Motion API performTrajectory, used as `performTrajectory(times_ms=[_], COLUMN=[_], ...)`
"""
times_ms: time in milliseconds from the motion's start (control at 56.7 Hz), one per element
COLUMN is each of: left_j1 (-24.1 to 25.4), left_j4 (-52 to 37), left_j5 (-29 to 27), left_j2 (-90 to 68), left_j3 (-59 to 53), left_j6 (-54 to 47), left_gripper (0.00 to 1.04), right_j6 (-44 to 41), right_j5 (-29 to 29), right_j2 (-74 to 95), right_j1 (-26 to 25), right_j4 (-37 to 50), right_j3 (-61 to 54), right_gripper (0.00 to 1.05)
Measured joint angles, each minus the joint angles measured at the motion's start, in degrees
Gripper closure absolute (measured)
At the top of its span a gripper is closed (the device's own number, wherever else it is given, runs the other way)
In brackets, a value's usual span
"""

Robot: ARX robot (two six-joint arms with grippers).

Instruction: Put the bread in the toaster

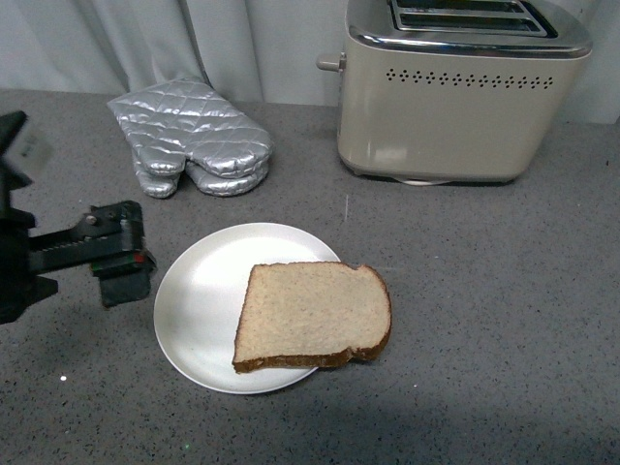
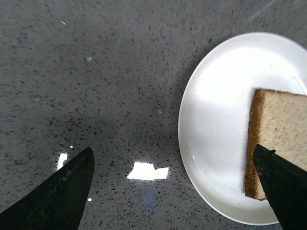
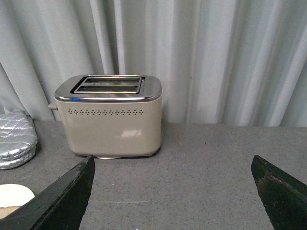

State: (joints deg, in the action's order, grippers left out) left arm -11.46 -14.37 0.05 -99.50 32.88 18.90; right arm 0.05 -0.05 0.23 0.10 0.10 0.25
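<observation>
- Your left gripper (image 2: pixel 172 147) is spread wide, with nothing between its fingers. It hangs over the grey speckled surface (image 1: pixel 484 291), just beside the left rim of the white plate (image 1: pixel 199 300).
- In the left wrist view, one dark finger (image 2: pixel 62 191) shows over bare surface. The other overlaps the near corner of the bread; you cannot tell from this view whether it touches.
- The bread (image 1: pixel 315 315) lies flat on the right part of the plate. Its crust edge runs along the front, and its right end reaches past the plate's rim over the surface.
- Your right gripper (image 3: pixel 172 157) is also wide open and holds nothing. It does not show in the front view. Its wrist camera looks across the surface at the toaster.
- The toaster (image 1: pixel 455 107) stands upright at the back right of the surface, well apart from the plate and bread. Its two slots face up in the shiny top. A row of small vent holes runs along its side, and the lever knob (image 1: pixel 331 63) sticks out of its left end.
- A silver quilted oven mitt (image 1: pixel 189 136) lies flat at the back left, behind the plate and apart from the toaster.
- A pale pleated curtain (image 3: pixel 216 57) hangs behind the surface.
</observation>
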Motion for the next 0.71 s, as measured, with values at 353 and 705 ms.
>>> performTrajectory(times_ms=[353,705], left_j1=[-1.5,-2.2], left_j4=[5.9,8.3], left_j5=[1.3,0.9], left_j2=[-11.5,-16.2], left_j3=[9.3,13.5], left_j6=[-2.4,-0.5], left_gripper=[0.07,0.45], right_j6=[0.0,0.0], right_j5=[0.0,0.0], right_j2=[0.0,0.0], right_j1=[0.0,0.0], right_j4=[0.0,0.0], right_j3=[0.0,0.0], right_gripper=[0.10,0.10])
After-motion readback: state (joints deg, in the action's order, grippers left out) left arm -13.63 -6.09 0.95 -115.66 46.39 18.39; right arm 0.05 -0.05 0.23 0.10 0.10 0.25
